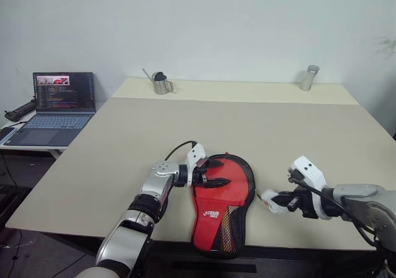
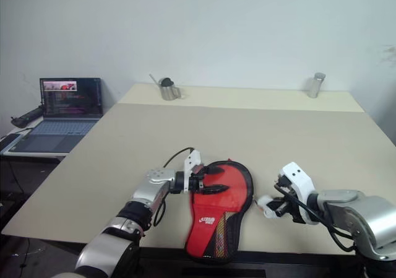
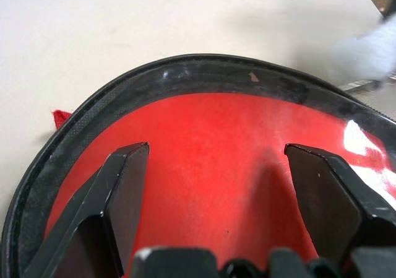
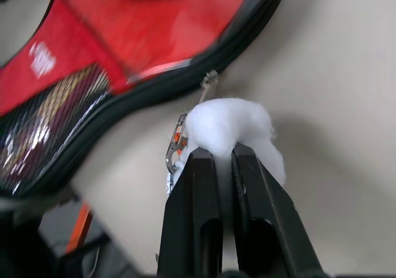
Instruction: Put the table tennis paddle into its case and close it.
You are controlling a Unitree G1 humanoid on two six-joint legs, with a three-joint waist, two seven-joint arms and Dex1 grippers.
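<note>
Red-faced and lying flat at the near edge of the beige worktop point(image 1: 124, 142), the case point(image 1: 223, 210) sits between both arms. Left gripper point(image 1: 210, 178) rests on its round end, fingers point(image 3: 120, 197) spread wide. Right gripper point(image 4: 224, 157), just beside the case, has fingers pressed together on a white fluffy zip pull point(image 4: 232, 124).

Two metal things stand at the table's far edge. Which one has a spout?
The small metal watering can at the far left, with a thin spout and side handle. The plain metal cylinder at the far right has neither.
</note>
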